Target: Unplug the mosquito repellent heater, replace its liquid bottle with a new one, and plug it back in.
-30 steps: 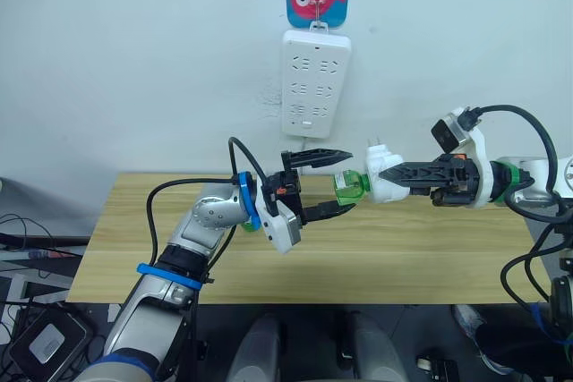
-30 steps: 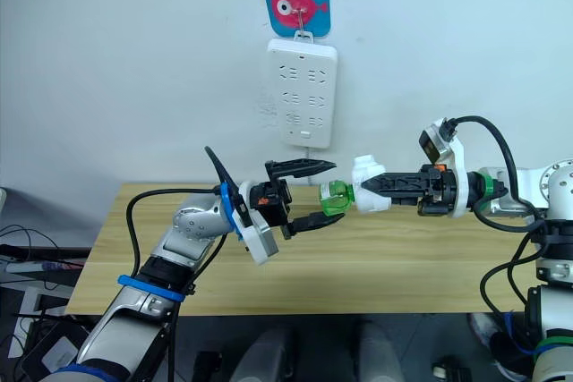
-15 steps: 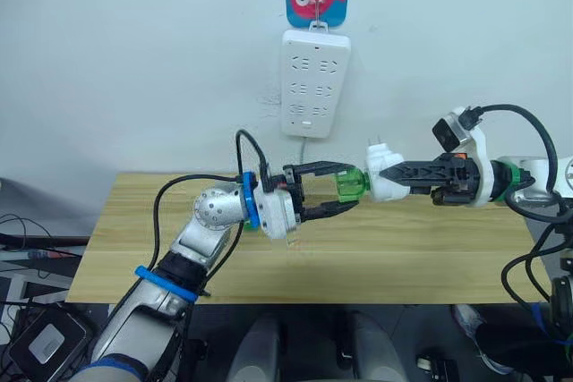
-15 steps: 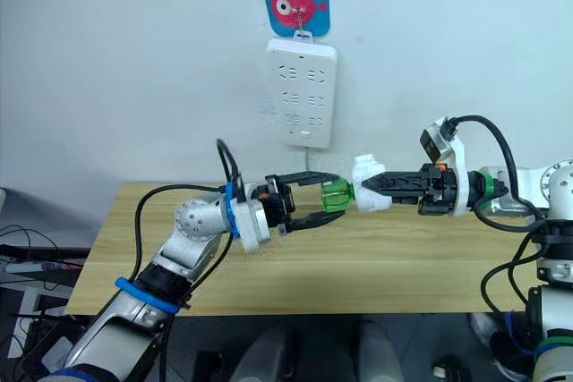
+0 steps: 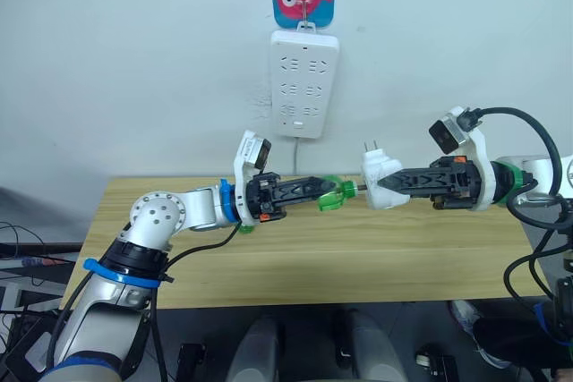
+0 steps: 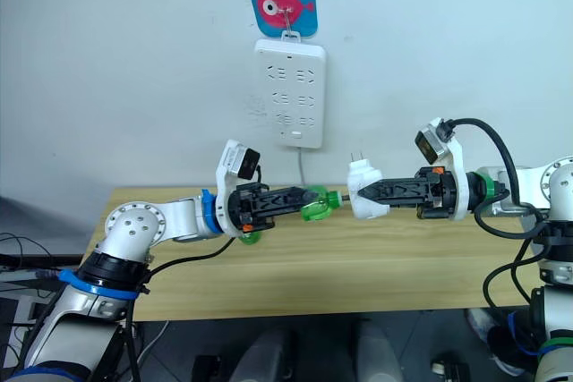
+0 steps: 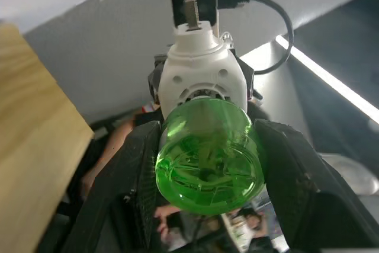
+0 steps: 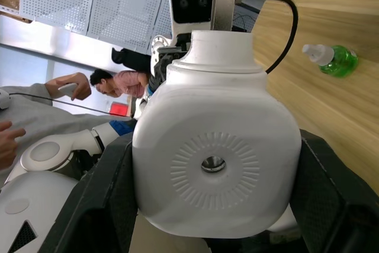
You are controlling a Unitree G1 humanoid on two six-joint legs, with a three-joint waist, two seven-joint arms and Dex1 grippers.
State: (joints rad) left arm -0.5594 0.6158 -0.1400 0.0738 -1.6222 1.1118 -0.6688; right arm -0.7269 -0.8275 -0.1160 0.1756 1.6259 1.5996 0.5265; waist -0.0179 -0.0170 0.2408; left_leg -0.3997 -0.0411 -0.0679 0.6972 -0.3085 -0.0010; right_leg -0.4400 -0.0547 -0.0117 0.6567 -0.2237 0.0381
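Pale wall with a hanging power strip (image 5: 304,83) above a wooden desk (image 5: 295,257); held in the air over it, the right end effector (image 5: 387,184) pinching the white mosquito repellent heater (image 5: 379,178), prongs up, and facing it the left end effector (image 5: 329,192) pinching the green liquid bottle (image 5: 331,196), just pulled clear of the heater's socket, thin wick still bridging the gap. Likely trouble from here: bottle slipping from a shallow pinch and dropping to the desk, or wick snagging if drawn off-axis. Second green bottle (image 8: 330,60) standing on the desk below the left end effector.
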